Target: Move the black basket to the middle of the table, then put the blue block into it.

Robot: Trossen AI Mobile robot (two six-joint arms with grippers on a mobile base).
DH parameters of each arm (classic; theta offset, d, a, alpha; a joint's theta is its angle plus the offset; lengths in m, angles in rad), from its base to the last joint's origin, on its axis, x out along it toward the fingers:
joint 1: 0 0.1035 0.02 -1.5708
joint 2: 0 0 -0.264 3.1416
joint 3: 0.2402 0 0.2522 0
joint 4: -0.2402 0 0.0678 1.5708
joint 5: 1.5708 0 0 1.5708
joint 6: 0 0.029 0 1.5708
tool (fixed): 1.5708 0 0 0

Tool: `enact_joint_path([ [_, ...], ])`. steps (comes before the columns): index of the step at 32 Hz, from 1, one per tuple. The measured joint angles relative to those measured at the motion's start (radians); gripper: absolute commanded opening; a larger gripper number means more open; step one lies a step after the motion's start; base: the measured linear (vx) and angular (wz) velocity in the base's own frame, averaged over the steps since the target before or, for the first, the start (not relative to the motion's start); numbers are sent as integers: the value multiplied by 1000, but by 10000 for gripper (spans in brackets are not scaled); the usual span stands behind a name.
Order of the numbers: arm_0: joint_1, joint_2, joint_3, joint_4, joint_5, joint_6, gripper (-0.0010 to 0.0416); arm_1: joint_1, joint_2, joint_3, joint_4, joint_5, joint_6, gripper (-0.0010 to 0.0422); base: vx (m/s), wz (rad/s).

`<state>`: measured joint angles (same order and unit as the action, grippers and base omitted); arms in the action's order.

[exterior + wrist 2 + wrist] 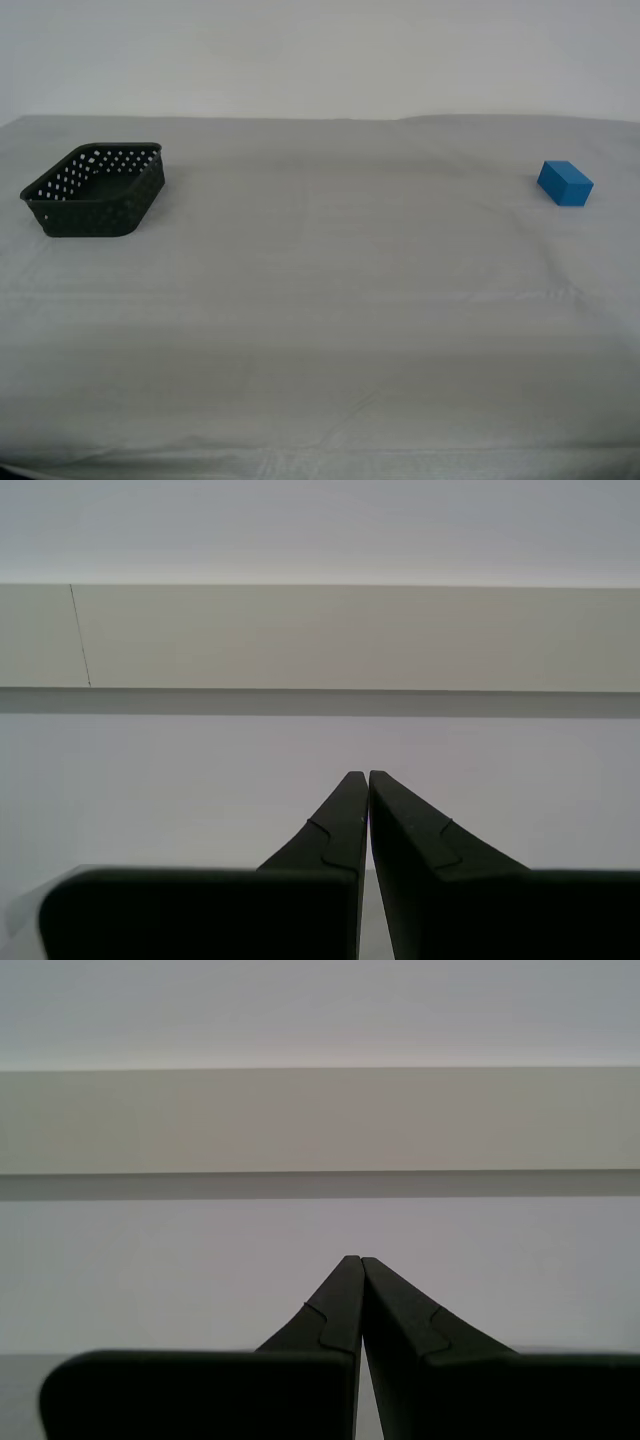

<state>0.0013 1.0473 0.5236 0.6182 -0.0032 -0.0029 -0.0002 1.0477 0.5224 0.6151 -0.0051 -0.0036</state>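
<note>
Basket and block far apart, both grippers closed and empty.
The basket (95,189) sits near the table's (320,330) far left corner, the block (565,183) near its far right edge; my first gripper (353,1260) and second gripper (361,775) face a wall, jaws pressed together.

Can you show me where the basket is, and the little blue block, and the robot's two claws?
basket (97,190): exterior view, on its holed front wall.
blue block (565,183): exterior view, on its top front edge.
my first gripper (353,1260): first wrist view, at the closed tips.
my second gripper (362,775): second wrist view, at the closed tips.
</note>
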Motion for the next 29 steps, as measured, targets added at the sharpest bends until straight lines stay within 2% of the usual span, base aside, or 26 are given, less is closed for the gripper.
enact_joint_path([
  [29, -1, 0, 0, 0, 0, 0, 1, 0, 0, 0, 0, 0, 0, 0, 0, 0],
])
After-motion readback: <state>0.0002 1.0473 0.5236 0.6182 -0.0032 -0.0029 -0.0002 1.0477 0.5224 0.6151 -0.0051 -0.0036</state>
